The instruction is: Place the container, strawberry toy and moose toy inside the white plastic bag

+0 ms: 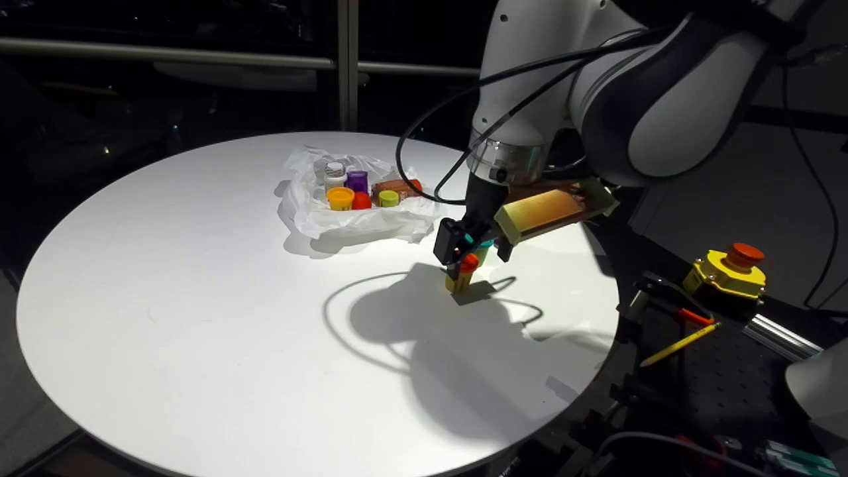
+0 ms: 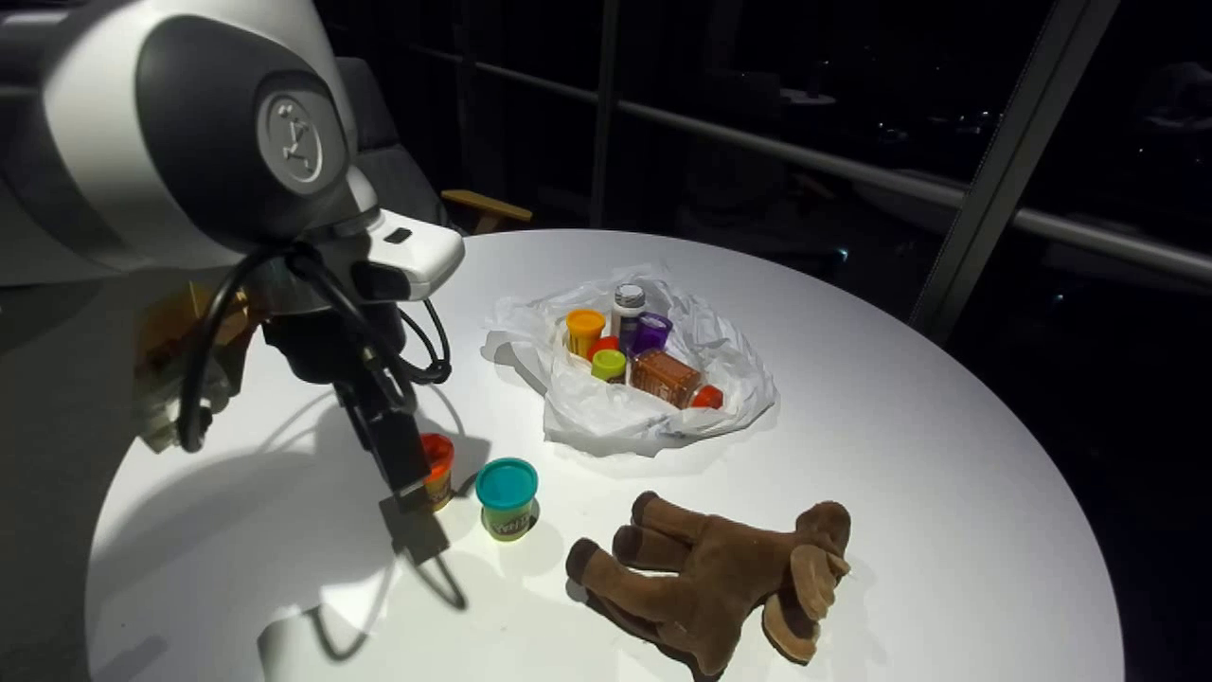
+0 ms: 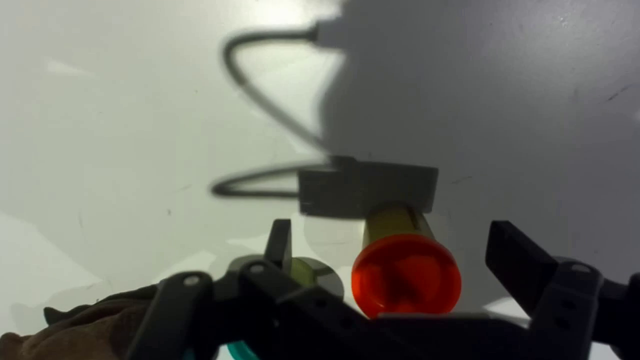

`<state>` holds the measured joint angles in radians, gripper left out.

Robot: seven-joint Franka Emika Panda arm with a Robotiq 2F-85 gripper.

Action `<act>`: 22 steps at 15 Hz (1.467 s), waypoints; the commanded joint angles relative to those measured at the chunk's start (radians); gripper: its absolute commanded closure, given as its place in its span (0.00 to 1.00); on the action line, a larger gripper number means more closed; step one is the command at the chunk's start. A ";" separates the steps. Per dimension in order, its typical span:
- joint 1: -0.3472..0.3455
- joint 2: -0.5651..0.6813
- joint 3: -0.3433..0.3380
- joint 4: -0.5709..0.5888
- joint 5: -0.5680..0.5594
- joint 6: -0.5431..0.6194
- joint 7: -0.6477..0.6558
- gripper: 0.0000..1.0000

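- Nearest the wrist camera, your hand is spread wide and released, the red-lidded tub standing between its fingers, apart from both.
- Just beside it, you have the teal-lidded tub upright on the surface.
- Your moose toy lies flat, its feet toward that tub.
- Your white plastic bag holds an orange-lidded tub, a lime-lidded tub, a purple pot, a white bottle, a brown bottle and a red thing, partly hidden.
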<state>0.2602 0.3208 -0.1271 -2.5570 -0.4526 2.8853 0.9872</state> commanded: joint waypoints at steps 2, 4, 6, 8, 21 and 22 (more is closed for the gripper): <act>0.005 0.049 -0.042 0.037 -0.034 0.065 0.004 0.00; 0.000 0.061 -0.041 0.045 -0.024 0.093 -0.002 0.00; -0.012 0.076 -0.030 0.055 -0.008 0.111 -0.011 0.00; -0.023 0.088 -0.016 0.060 0.002 0.122 -0.018 0.02; 0.022 -0.090 -0.019 0.087 -0.064 -0.025 -0.006 0.76; 0.042 -0.113 -0.037 0.116 -0.101 -0.068 0.005 0.76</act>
<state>0.2438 0.3122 -0.1198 -2.4853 -0.4799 2.9310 0.9816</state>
